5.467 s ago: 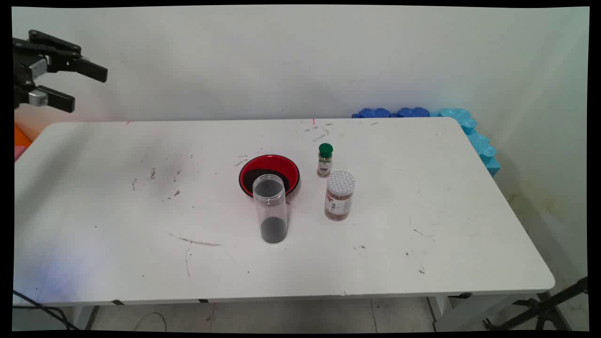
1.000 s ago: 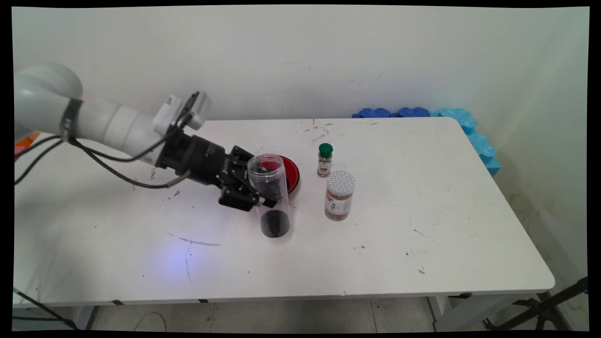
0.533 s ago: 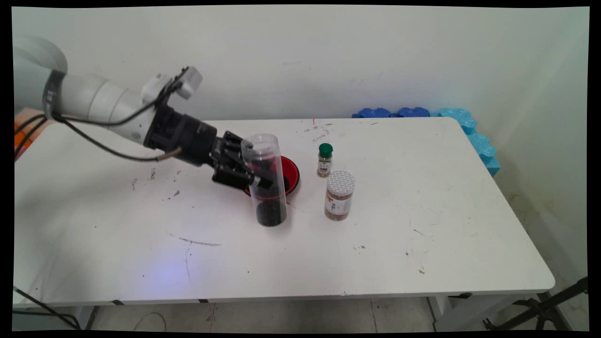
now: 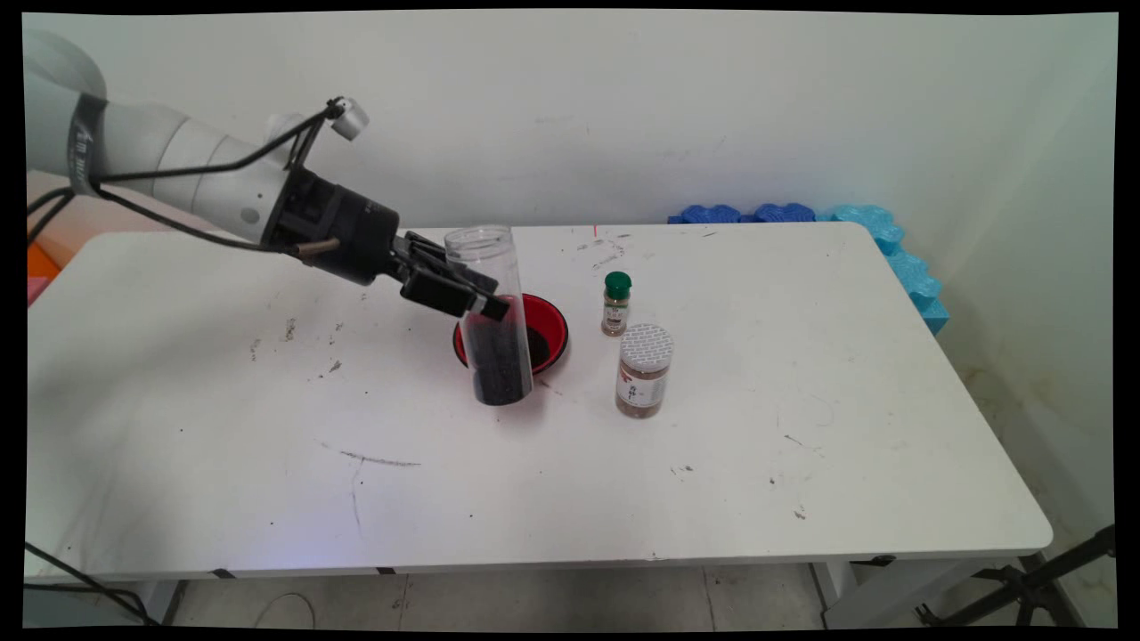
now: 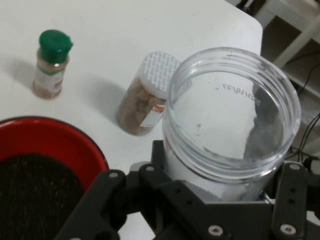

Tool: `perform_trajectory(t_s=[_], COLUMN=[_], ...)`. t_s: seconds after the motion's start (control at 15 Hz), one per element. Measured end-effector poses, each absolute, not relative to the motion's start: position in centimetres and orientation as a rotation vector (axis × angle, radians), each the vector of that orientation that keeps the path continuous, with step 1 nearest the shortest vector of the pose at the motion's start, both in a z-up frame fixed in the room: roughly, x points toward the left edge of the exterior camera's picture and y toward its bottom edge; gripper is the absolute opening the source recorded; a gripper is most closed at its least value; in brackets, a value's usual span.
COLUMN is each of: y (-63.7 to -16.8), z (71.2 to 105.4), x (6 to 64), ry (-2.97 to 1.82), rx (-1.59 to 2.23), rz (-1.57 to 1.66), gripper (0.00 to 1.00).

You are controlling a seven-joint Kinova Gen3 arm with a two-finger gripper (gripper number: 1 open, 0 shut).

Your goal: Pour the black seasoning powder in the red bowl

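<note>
Black two-finger gripper point(image 4: 470, 298) clamped on tall clear plastic jar point(image 4: 492, 312) at mid-height, reaching in from left on white arm point(image 4: 178, 169). Jar raised clear of white table point(image 4: 802, 401), open mouth up, leaning slightly; dark granular fill in lower part. Hangs in front of near-left rim of red bowl point(image 4: 548, 325), partly covering it in main view.

Main view only: whole jar length and fill level; black cables point(image 4: 178, 227) looped along arm; blue foam blocks point(image 4: 891, 245) at table's far right corner; scuff marks scattered over tabletop. Small green-capped spice bottle point(image 4: 615, 304) upright just right of bowl; wider white-lidded jar of brown contents point(image 4: 643, 370) upright, nearer the camera and just right of spice bottle, the two close but apart.

Hand view only: down into jar mouth point(image 5: 232, 135), threaded rim, faint reversed lettering seen through wall, grey smear on inner side. Gripper linkage point(image 5: 200, 210) pressed to jar wall at bottom of picture; finger contact itself hidden behind jar. Bowl point(image 5: 55, 137) at lower left with dark powder point(image 5: 35, 190) heaped inside, not measurable from main view. Spice bottle point(image 5: 50, 64) and white-lidded jar point(image 5: 147, 95) beyond, latter's lid showing a fine grid pattern.
</note>
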State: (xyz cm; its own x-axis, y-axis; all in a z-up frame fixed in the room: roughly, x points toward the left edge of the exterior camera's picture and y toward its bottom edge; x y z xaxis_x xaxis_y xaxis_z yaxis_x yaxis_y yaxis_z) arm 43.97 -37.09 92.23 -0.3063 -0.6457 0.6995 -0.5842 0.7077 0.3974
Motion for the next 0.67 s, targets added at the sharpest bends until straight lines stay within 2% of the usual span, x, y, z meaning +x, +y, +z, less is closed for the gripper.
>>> perform_trajectory(t_s=[0.67], y=[-37.87], z=[92.64], x=[44.56], ry=[-1.831], rx=[1.244], rz=[-0.283], gripper=[0.0])
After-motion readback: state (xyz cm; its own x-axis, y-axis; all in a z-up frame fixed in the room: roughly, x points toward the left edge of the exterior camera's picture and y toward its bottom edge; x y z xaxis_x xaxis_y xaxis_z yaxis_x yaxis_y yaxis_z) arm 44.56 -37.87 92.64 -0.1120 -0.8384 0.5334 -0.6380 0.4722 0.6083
